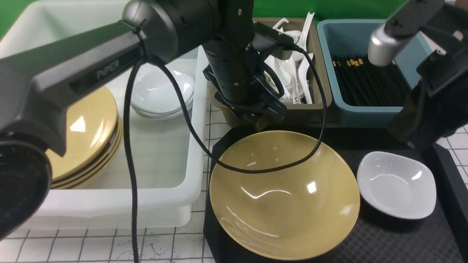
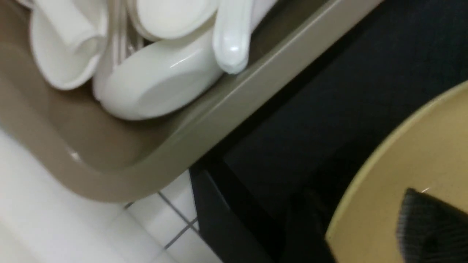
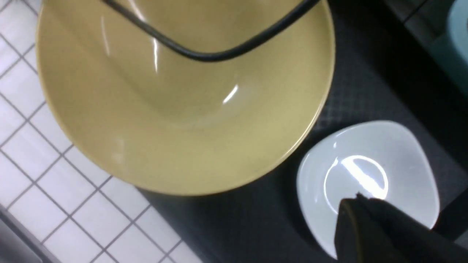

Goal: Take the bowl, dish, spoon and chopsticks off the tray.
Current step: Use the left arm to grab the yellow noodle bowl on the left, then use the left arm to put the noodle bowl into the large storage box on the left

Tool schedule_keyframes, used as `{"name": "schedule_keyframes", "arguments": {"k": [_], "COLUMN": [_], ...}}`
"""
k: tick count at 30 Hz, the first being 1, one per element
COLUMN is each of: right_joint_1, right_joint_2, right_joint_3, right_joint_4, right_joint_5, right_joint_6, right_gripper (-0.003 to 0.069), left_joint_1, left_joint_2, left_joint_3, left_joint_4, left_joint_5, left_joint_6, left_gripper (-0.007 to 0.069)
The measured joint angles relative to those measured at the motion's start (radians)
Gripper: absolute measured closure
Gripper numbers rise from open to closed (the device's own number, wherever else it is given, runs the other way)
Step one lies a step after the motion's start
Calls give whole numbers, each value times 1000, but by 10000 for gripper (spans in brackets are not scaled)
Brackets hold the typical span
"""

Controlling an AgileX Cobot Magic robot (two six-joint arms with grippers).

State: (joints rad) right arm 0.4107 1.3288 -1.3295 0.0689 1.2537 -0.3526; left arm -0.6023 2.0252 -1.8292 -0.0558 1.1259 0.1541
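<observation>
The mustard-yellow bowl rests on the left part of the black tray. The small white dish sits to its right on the tray. My left gripper is at the bowl's far rim. In the left wrist view one finger is over the bowl's inside, and a dim dark shape outside the rim looks like the other; it is open. My right gripper is shut and empty high above the dish. No spoon or chopsticks show on the tray.
A white bin on the left holds stacked yellow bowls and white dishes. An olive bin holds white spoons. A blue bin holds black chopsticks. The left arm's black cable hangs over the bowl.
</observation>
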Motion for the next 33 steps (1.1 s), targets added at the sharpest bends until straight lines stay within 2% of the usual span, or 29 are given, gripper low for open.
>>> {"name": "schedule_keyframes", "arguments": {"k": [5, 11, 16, 17, 22, 24, 28, 33], "right_joint_1": [0, 0, 0, 0, 0, 0, 5, 68], "right_joint_2": [-1, -1, -1, -1, -1, -1, -1, -1], "right_joint_3": [9, 9, 10, 10, 9, 2, -72, -198], "right_joint_4": [1, 1, 1, 1, 1, 2, 35, 41], "right_joint_5": [-4, -32, -34, -38, -56, -57, -48, -39], "right_joint_6": [0, -3, -7, -12, -18, -18, -19, -19], "right_gripper": [622, 622, 622, 621, 619, 617, 616, 615], "left_joint_1": [0, 0, 0, 1, 1, -1, 4, 46], "left_joint_2": [45, 120, 152, 150, 84, 53, -42, -171], "left_joint_3": [0, 0, 0, -1, -1, -2, -1, -1], "left_joint_4": [-17, -64, -83, -83, -127, -117, -66, -93], "left_joint_5": [16, 63, 90, 95, 120, 115, 110, 118], "left_joint_6": [-2, -4, -4, 1, 0, -1, -1, -9], "left_gripper": [150, 147, 293, 373, 582, 610, 620, 620]}}
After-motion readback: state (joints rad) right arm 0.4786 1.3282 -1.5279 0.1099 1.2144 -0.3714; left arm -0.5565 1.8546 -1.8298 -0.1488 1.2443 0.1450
